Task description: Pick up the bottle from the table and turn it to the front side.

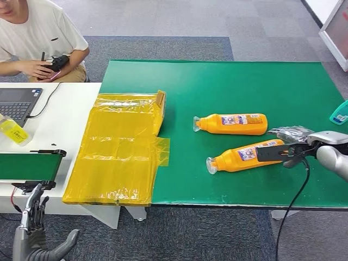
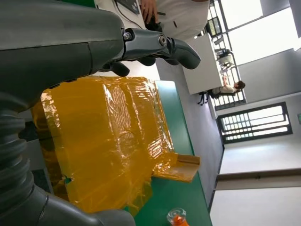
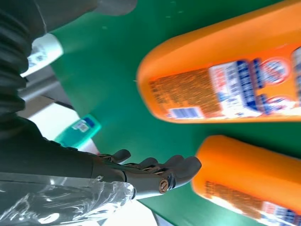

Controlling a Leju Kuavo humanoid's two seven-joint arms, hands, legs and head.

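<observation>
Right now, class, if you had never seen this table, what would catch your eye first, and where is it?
Two orange bottles lie on their sides on the green table, the nearer one at the robot's right hand. A crumpled yellow plastic sheet covers the table's left end.

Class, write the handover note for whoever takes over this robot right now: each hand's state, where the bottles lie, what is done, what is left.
Right hand: open, holding nothing, fingers reaching at the base of the near bottle.
Left hand: hanging low beside the table, holding nothing.
Near bottle and far bottle both lie on their sides on the green mat, caps toward the yellow plastic sheet.
Done: approach to the near bottle.
Left: grasp it, lift, turn it to the front side.
</observation>
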